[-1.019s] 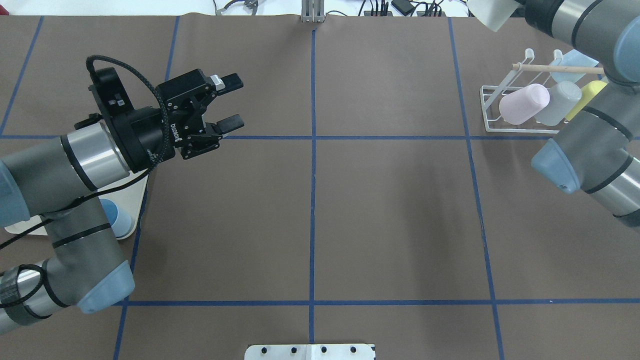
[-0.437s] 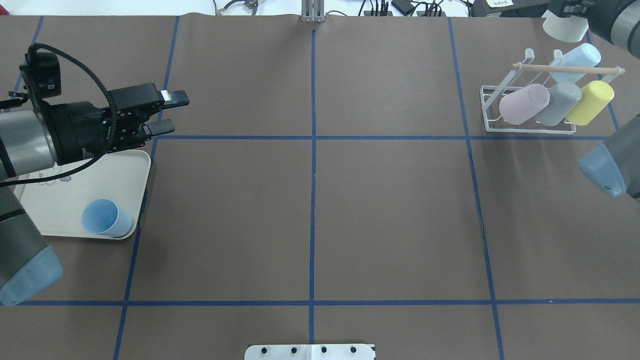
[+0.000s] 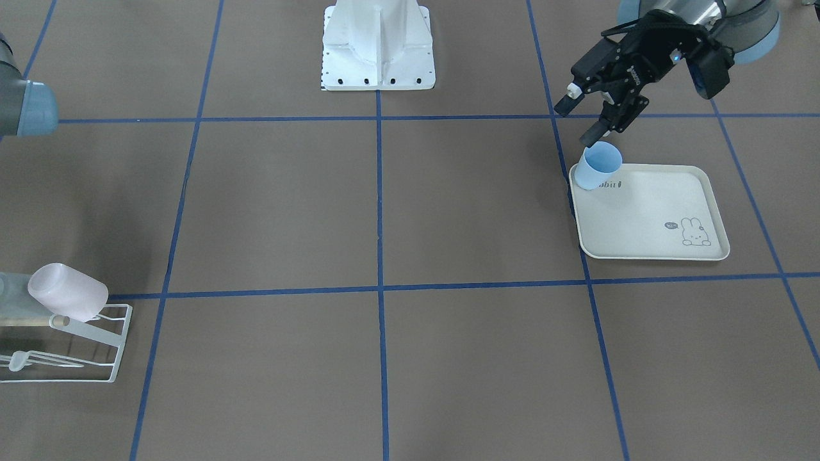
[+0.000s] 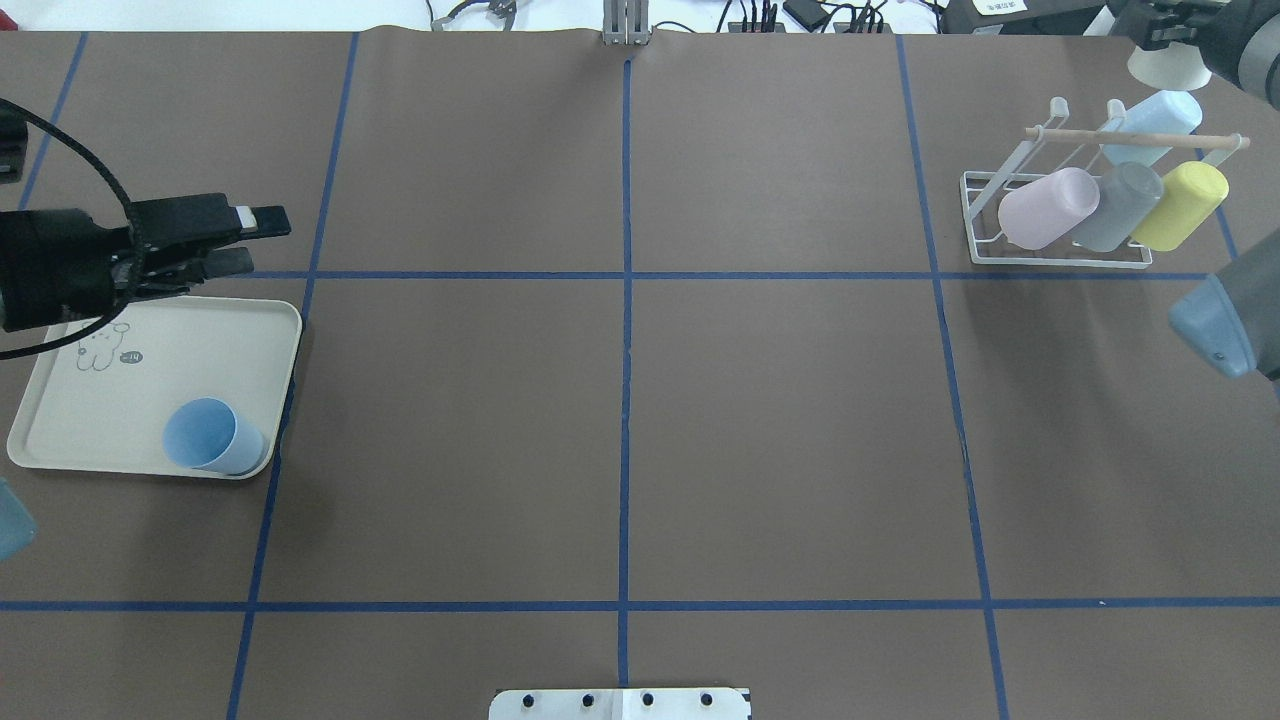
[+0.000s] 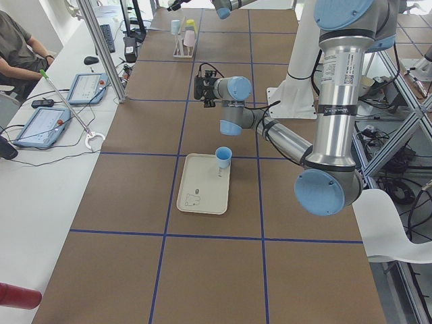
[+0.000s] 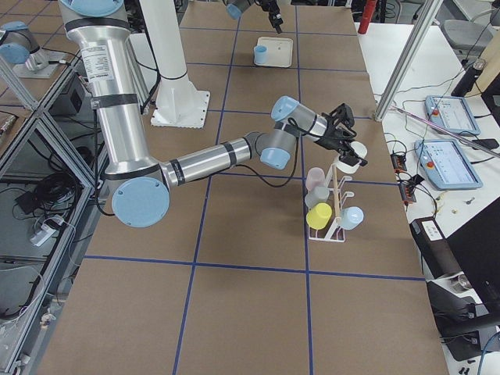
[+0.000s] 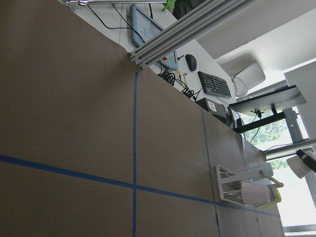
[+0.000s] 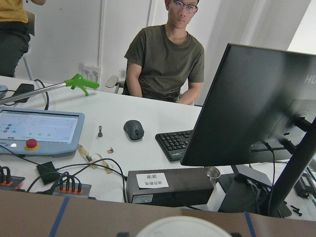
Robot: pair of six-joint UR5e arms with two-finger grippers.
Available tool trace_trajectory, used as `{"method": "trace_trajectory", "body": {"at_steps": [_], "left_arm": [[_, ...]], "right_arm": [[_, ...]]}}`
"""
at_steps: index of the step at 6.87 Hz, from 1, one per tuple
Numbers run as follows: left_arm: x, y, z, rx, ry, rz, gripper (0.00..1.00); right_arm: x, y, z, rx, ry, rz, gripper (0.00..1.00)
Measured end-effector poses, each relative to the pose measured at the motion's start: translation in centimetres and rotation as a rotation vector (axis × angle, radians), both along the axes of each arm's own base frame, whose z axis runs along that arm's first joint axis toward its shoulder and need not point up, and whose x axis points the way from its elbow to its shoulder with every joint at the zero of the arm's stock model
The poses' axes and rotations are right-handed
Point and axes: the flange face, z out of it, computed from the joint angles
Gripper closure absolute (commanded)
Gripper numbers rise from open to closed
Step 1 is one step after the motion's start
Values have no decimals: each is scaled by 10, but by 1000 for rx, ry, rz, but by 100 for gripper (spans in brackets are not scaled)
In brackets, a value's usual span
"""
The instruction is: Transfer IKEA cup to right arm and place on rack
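Note:
My right gripper (image 4: 1163,40) is shut on a white cup (image 4: 1165,68) and holds it in the air just beyond the far end of the white wire rack (image 4: 1060,258). The cup's rim shows at the bottom of the right wrist view (image 8: 180,227). The rack holds pink (image 4: 1048,207), grey, yellow and light blue cups under its wooden rod (image 4: 1120,137). My left gripper (image 4: 250,242) is open and empty above the far edge of the cream tray (image 4: 60,420). A blue cup (image 4: 210,435) stands upright in the tray's near right corner.
The rack also shows at the left edge of the front-facing view (image 3: 77,358). The robot's base (image 3: 378,45) stands at the table's near middle. Monitors, cables and a seated person lie beyond the table's far edge.
My left arm has pulled back to the left, its open gripper now over the tray's far edge. My right gripper has carried the white cup rightward, past the rack's far end.

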Motion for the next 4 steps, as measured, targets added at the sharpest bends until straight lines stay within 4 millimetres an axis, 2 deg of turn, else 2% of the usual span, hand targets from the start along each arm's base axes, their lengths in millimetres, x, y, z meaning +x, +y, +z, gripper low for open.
{"method": "trace_trajectory", "body": {"at_steps": [2, 4], "left_arm": [[-10, -1, 7, 2, -18, 5, 0], [-11, -2, 10, 0, -23, 7, 0]], "right_arm": [[-8, -24, 15, 7, 3, 4, 100], [-17, -41, 35, 64, -14, 24, 100]]}}
